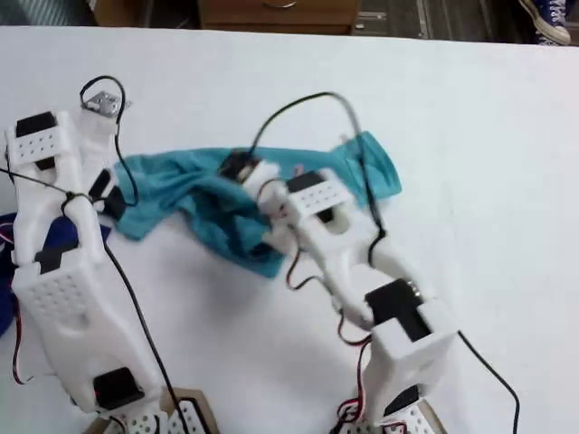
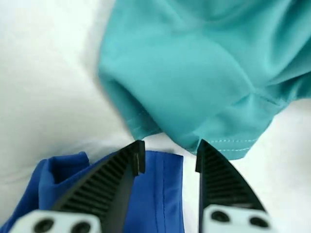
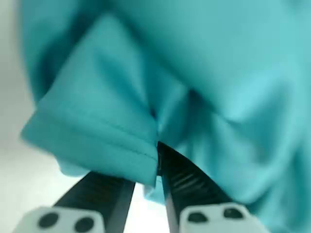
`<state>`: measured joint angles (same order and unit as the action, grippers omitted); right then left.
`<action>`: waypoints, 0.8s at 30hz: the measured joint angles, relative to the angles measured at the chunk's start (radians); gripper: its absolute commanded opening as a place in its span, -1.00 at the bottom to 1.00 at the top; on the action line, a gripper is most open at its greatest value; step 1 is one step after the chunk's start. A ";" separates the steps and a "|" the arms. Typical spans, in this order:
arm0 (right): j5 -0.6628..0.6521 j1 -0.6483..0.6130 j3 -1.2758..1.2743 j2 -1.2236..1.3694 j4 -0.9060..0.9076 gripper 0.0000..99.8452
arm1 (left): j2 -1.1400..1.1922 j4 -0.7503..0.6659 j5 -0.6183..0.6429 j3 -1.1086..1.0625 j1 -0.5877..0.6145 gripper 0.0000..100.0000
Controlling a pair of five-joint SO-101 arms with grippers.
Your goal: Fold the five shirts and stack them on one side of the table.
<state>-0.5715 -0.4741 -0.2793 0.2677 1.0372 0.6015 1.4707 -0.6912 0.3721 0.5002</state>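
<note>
A teal shirt (image 1: 181, 185) lies crumpled across the middle of the white table (image 1: 470, 136). My right gripper (image 1: 258, 194) is down on its bunched centre. In the right wrist view that gripper (image 3: 158, 153) is shut on a folded hem of the teal shirt (image 3: 204, 73). My left gripper (image 1: 110, 201) sits at the shirt's left end. Its black fingers (image 2: 127, 167) stand open with nothing between them, just short of the teal sleeve hem (image 2: 218, 141). A blue shirt (image 2: 160, 194) lies under the left gripper (image 2: 169, 156), and a strip of the blue shirt (image 1: 6, 226) shows at the table's left edge.
The arms' black cables (image 1: 298, 104) loop over the teal shirt. Bare table stretches to the right and along the far side. Wooden furniture (image 1: 280, 14) stands beyond the far edge.
</note>
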 measured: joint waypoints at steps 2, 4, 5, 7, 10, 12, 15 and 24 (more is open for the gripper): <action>0.000 0.038 0.003 -0.021 0.017 -0.96 | 0.000 0.000 0.000 0.000 0.000 -0.61; 0.000 0.068 0.005 -0.055 0.034 -0.96 | 0.000 0.000 0.000 0.000 0.000 -0.61; 0.000 0.081 0.005 -0.072 0.040 -0.96 | 0.000 0.000 0.000 0.000 0.000 -0.61; 0.000 0.109 0.005 -0.106 0.048 -0.96 | 0.000 0.000 0.000 0.000 0.000 -0.61; 0.000 0.124 0.005 -0.140 0.054 -0.96 | 0.000 0.000 0.000 0.000 0.000 -0.61; 0.000 0.115 0.005 -0.155 0.086 -0.96 | 0.000 0.002 0.014 0.000 -0.002 -0.61; 0.002 0.080 0.005 -0.193 0.178 -0.93 | 0.000 0.003 0.066 0.000 -0.008 -0.60; 0.000 -0.094 -0.078 -0.330 0.227 -0.33 | 0.000 0.020 0.146 0.000 -0.115 -0.60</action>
<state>-0.5715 -0.5677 -0.3575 -0.0621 1.2643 0.6015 1.4906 -0.5455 0.3721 0.3851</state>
